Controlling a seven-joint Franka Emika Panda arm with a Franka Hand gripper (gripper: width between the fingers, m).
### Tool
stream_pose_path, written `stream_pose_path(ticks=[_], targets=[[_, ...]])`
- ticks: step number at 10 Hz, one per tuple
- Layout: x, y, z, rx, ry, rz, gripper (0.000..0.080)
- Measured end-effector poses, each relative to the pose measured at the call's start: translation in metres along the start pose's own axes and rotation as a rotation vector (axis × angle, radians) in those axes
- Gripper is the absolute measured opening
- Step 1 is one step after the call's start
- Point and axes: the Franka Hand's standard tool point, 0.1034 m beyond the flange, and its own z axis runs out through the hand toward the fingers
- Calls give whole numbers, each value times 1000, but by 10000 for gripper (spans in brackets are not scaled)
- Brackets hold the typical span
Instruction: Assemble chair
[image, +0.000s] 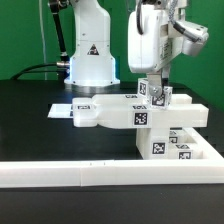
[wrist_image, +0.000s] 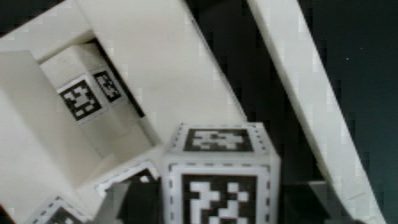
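The chair's white tagged pieces lie joined in the middle of the black table, two long bars held up by an upright block at the exterior view's right. My gripper (image: 157, 88) hangs over the bars' right end, shut on a square white tagged block (image: 157, 95) that stands upright. In the wrist view this block (wrist_image: 217, 185) fills the space between my dark fingers (wrist_image: 128, 198), one tag on its end and one on its side. Beyond it lie a long white bar (wrist_image: 169, 70) and a recessed part with a tag (wrist_image: 80, 95).
A long low white border rail (image: 90, 177) runs along the table's front edge. The robot's white base (image: 88, 55) stands at the back. The marker board (image: 60, 110) lies flat at the left of the pieces. A white bar (wrist_image: 311, 90) crosses the wrist view.
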Motion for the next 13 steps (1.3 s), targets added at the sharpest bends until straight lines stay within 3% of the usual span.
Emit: stream_pose_path(ticks=[3,4,5,6,7,13], targets=[[-1,0,0,0,-4,-24,288],[0,0,0,-3,-3,-68,462],[1,2,0,-36,0,-147,582],[0,1,-1,-34,-1,-197,582],[0,1,-1,-36,-2,-335,638],[1,0,-1,-34,-12,-924,648]])
